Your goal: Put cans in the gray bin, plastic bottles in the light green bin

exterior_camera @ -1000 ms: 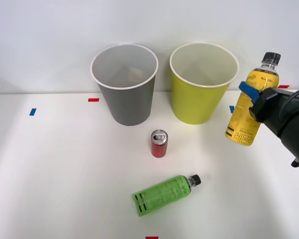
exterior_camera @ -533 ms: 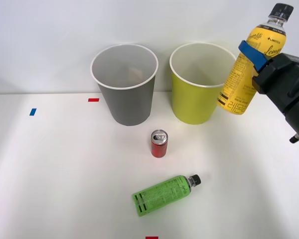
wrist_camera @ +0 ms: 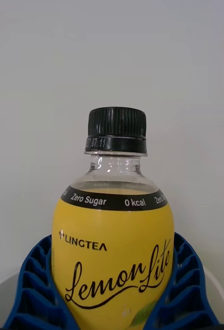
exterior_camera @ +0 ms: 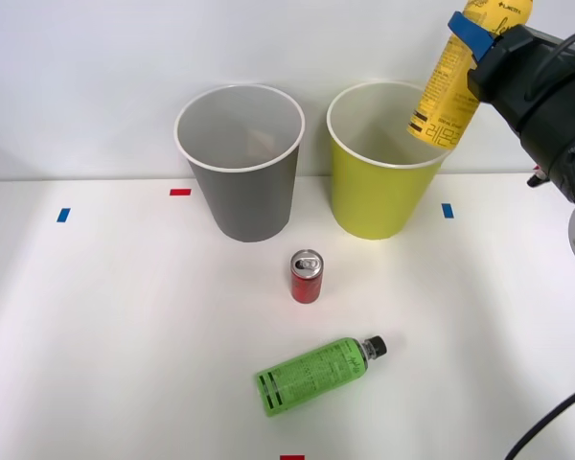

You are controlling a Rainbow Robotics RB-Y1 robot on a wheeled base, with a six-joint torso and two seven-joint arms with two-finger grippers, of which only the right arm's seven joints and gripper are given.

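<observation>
My right gripper (exterior_camera: 477, 36) is shut on the yellow-label bottle (exterior_camera: 452, 84), held tilted in the air with its base over the right rim of the light green bin (exterior_camera: 381, 182). In the wrist view the same yellow bottle (wrist_camera: 113, 258) sits between the blue ribbed fingers (wrist_camera: 32, 289), black cap up. The gray bin (exterior_camera: 241, 177) stands left of the green one. A small red can (exterior_camera: 306, 277) stands upright in front of the two bins. The green-label bottle (exterior_camera: 311, 376) lies on its side nearer the front edge, cap pointing right.
The white table (exterior_camera: 105, 335) carries small tape marks: a blue mark (exterior_camera: 63, 215) at left, a red mark (exterior_camera: 180, 192) by the gray bin, a blue mark (exterior_camera: 448, 210) right of the green bin, a red mark (exterior_camera: 291, 457) at the front edge. A white wall stands behind.
My right gripper has lifted the yellow bottle from beside the green bin up and leftward, so its base now hangs over that bin's rim. The can and green bottle have not moved.
</observation>
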